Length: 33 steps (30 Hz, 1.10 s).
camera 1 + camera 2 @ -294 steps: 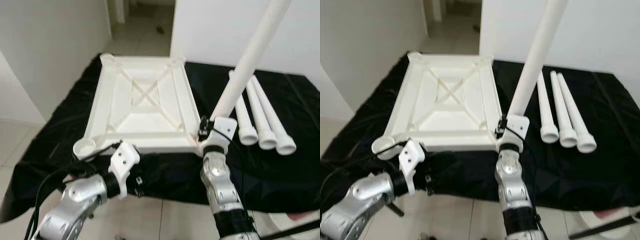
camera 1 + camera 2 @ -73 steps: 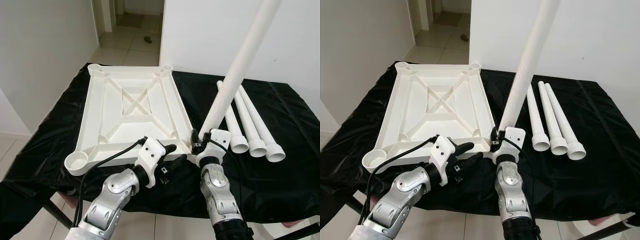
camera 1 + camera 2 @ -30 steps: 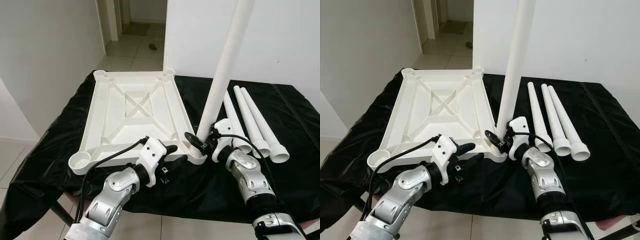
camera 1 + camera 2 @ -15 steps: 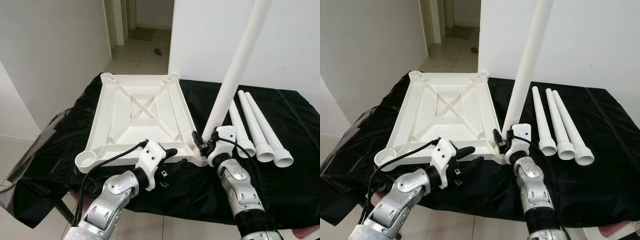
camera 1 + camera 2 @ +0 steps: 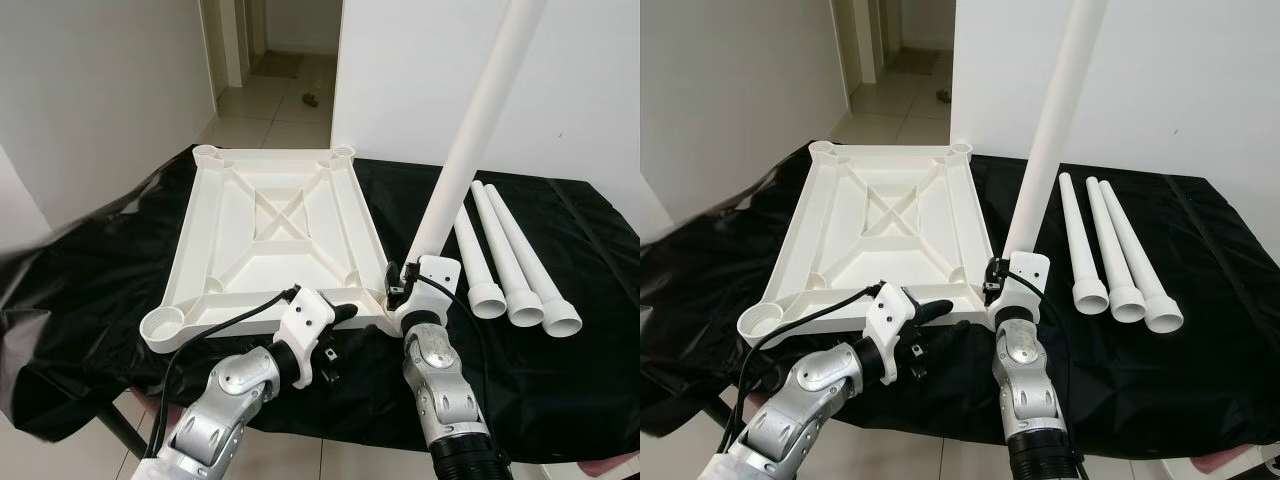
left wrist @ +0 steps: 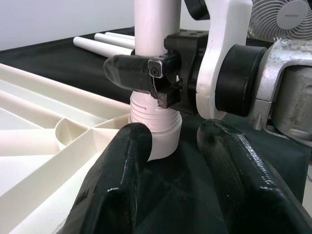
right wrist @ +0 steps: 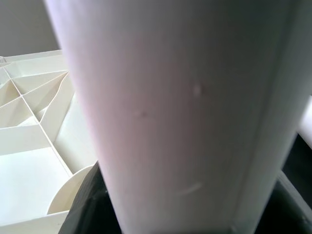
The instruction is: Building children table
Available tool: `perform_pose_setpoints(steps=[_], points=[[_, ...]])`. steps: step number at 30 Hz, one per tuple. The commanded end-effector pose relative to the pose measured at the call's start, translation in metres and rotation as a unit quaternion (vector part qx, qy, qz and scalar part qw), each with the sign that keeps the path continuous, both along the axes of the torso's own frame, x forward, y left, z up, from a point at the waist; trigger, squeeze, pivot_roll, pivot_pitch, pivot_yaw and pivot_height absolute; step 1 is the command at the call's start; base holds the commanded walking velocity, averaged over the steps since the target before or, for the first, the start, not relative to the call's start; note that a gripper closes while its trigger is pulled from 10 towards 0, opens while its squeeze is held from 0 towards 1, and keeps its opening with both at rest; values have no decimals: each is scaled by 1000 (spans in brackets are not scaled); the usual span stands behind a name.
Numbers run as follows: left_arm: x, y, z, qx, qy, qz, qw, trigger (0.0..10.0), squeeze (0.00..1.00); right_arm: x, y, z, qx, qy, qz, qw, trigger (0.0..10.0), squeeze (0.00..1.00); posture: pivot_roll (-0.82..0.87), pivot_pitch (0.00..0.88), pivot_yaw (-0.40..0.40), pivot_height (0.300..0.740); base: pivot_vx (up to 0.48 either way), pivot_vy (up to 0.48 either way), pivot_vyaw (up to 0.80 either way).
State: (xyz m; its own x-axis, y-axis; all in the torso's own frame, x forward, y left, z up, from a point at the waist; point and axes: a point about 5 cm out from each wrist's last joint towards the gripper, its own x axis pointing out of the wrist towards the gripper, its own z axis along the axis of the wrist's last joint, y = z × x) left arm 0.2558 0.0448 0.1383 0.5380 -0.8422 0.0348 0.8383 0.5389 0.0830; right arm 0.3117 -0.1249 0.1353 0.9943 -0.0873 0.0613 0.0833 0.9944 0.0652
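The left gripper (image 5: 345, 318) lies at the near edge of the tabletop (image 5: 270, 235), its fingers (image 6: 122, 175) spread apart and empty, pointing at the near right corner socket (image 6: 158, 139). There the right gripper (image 6: 146, 73) has its fingers clamped on the leg (image 5: 470, 140), which stands tilted in that socket. The tabletop rests upside down on a black-covered surface (image 5: 560, 370). Right of it, three spare legs (image 5: 515, 265) lie side by side. Beyond its far edge is a tiled floor (image 5: 265, 95).
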Motion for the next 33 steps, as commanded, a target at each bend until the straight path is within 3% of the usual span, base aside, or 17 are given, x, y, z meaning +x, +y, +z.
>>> perform_pose_setpoints(steps=[1,2,3,4,11,12,13,14,18,22,23,28,29,30,31,33], points=[[-3,-3,1,0,-1,-27,1000,10000,0,-3,0,-13,19,34,1,999,2196,0,27,0,-5,740,0,0,0],[-3,-3,1,0,-1,-27,1000,10000,0,-3,-4,-12,22,28,-5,999,10000,0,27,0,-6,740,0,0,0],[-3,-3,1,-1,-1,-27,1000,10000,0,-3,-6,-10,20,23,-6,999,10000,949,26,0,-5,740,0,0,0],[-3,-3,1,0,-1,-27,1000,10000,0,-3,-8,-7,28,11,3,1000,10000,1000,26,0,-6,740,0,0,0],[-3,-2,-1,1,-1,-27,1000,10000,0,-4,-12,3,42,-23,55,997,10000,1000,24,0,-10,740,0,0,0],[-3,-2,0,0,-1,-27,1000,10000,0,-4,-14,5,35,-26,76,996,10000,910,24,0,-11,740,0,0,0],[-3,-2,0,0,-1,-27,1000,10000,0,-4,-14,5,35,-26,76,996,10000,910,24,0,-11,740,0,0,0],[-3,-3,0,0,-2,-27,1000,10000,0,-4,-19,8,25,-28,120,992,10000,0,24,0,-12,740,0,0,0],[-3,-3,0,1,-2,-27,1000,10000,0,-4,-21,10,17,-31,149,988,10000,0,24,0,-12,740,0,0,0],[-3,-1,-1,1,-2,-26,1000,10000,0,-4,-28,11,-6,-30,207,978,10000,0,22,0,-12,740,0,0,0],[-2,0,0,1,-3,-24,1000,10000,0,-1,-35,9,-23,-21,241,970,10000,0,22,0,-12,740,0,0,0],[-1,0,1,1,-4,-23,1000,10000,0,1,-41,0,-43,4,286,957,10000,0,24,0,-13,740,0,0,0],[-1,0,1,1,-4,-22,1000,10000,0,1,-42,-5,-58,15,298,953,5961,0,27,0,-16,740,0,0,0],[-1,0,1,1,-4,-22,1000,10000,0,1,-42,-5,-58,15,298,953,5961,0,27,0,-16,740,0,0,0],[-1,0,1,1,-5,-21,1000,10000,0,1,-44,-9,-64,23,307,949,4471,0,27,0,-16,740,0,0,0],[-1,0,1,1,-5,-20,1000,10000,0,0,-45,-14,-66,34,319,945,471,0,30,0,-17,740,0,0,0]])
